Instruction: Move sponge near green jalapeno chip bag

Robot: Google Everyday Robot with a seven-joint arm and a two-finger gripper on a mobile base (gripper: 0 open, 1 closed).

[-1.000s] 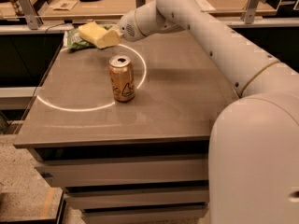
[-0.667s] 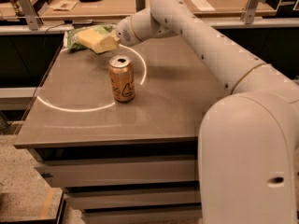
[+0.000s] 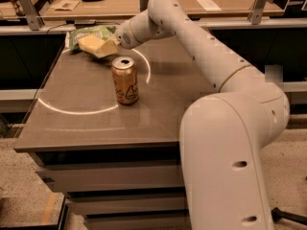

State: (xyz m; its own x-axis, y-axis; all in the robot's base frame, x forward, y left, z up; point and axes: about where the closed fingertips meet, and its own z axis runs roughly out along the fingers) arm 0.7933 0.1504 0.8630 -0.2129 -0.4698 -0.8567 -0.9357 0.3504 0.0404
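Sponge [image 3: 90, 43] is clamped at the tips of the fingers [image 3: 111, 47], which reach to the far left corner of the desk [image 3: 86, 119]. Just beyond the fingers, behind and partly under the sponge, lies the green jalapeno chip bag [image 3: 94, 31]. A gold can [image 3: 125, 80] stands upright on the near side of the fingers.

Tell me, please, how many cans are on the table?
1. The can stands upright near the middle of the table, in front of the sponge and bag at the far corner, where the tool is beside the sponge. Another could hide behind the arm.
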